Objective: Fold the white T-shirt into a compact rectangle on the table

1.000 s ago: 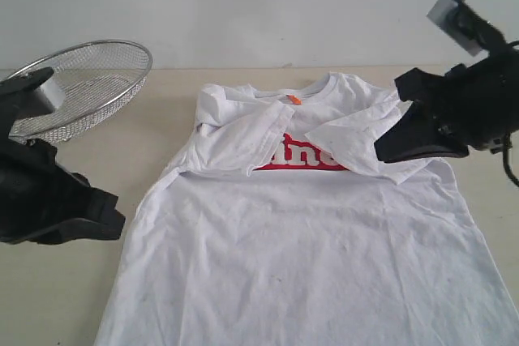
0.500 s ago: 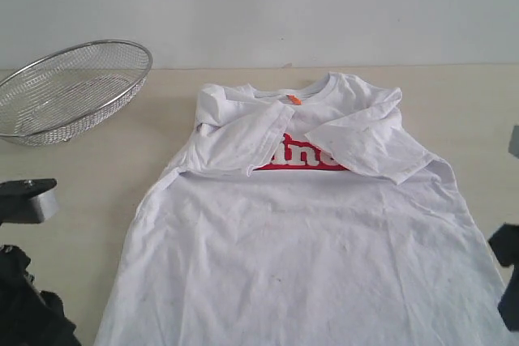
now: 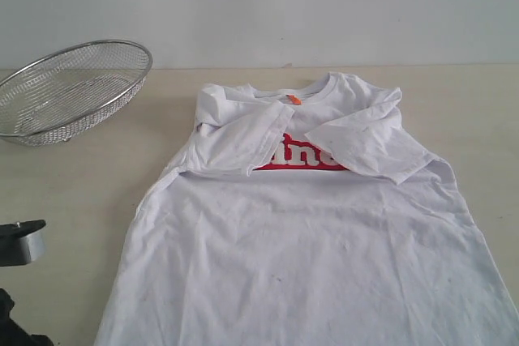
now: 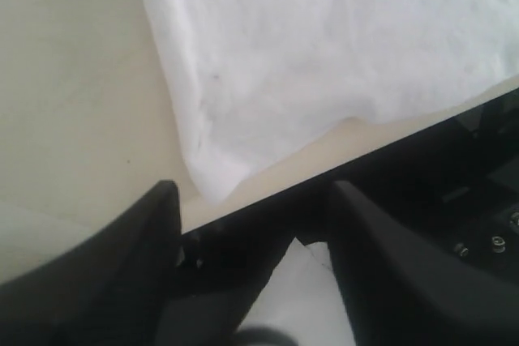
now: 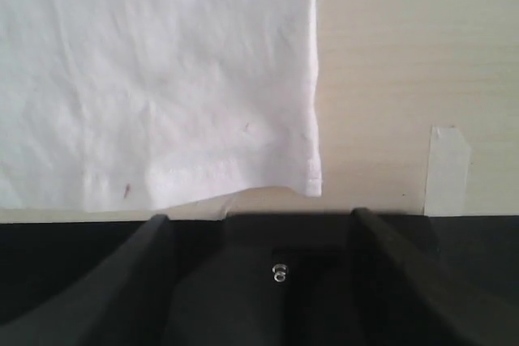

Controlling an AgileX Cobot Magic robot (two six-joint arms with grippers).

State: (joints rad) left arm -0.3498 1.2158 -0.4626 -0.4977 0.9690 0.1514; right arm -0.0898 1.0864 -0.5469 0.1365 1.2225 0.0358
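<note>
The white T-shirt [image 3: 308,249] lies flat on the table [image 3: 73,176], collar at the far side. Both sleeves are folded inward over the chest and partly cover the red lettering [image 3: 304,155]. My left gripper [image 4: 251,196] hangs open and empty just off the table's near edge, beside the shirt's bottom left corner [image 4: 212,185]. My right gripper [image 5: 258,218] is likewise open and empty at the near edge, close to the bottom right hem corner [image 5: 312,185]. Only a bit of the left arm [image 3: 18,242] shows in the exterior view.
A round wire-mesh basket [image 3: 73,87] stands at the far left of the table. A strip of pale tape [image 5: 446,172] sticks to the tabletop near the front edge, right of the hem. A white wall runs behind the table.
Both arms have pulled back from the folded sleeves toward the near edge. The right arm has left the exterior view and the left has sunk into the bottom left corner. The shirt lies unchanged.
</note>
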